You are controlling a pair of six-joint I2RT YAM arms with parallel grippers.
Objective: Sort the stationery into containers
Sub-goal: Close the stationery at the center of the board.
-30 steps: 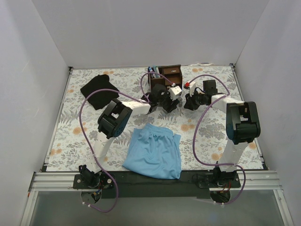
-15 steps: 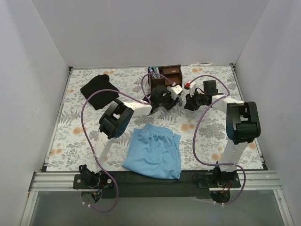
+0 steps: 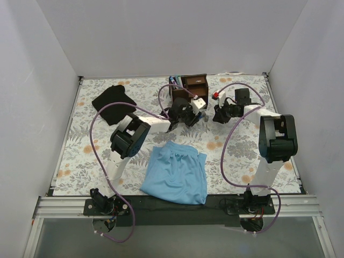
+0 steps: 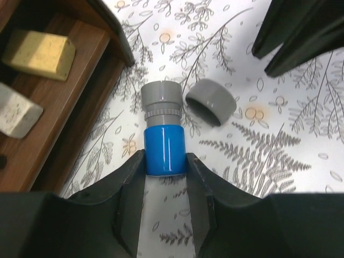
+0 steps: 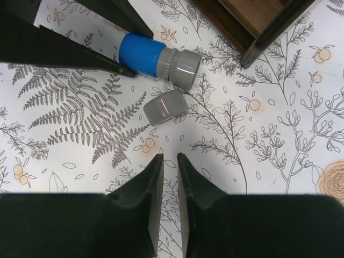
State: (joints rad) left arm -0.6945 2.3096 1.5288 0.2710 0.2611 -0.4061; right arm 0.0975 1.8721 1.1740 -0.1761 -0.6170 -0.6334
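While uncapped, blue-and-grey tube (image 4: 164, 134) lies beside grey cap (image 4: 211, 101).

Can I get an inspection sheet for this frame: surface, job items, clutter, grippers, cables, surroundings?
Surface: floral-print table cover, flat.
Job's things: blue-and-grey plastic cylinder lying uncapped; its loose grey cap beside it; dark brown wooden desk organizer holding a tan block and a whitish block.
Clutter: light blue cloth, black cloth.
Grippers: left gripper shut on the cylinder; right gripper nearly closed, empty, near the cap.
Cables: purple cables looping over both arms.
Surroundings: plain white walls.
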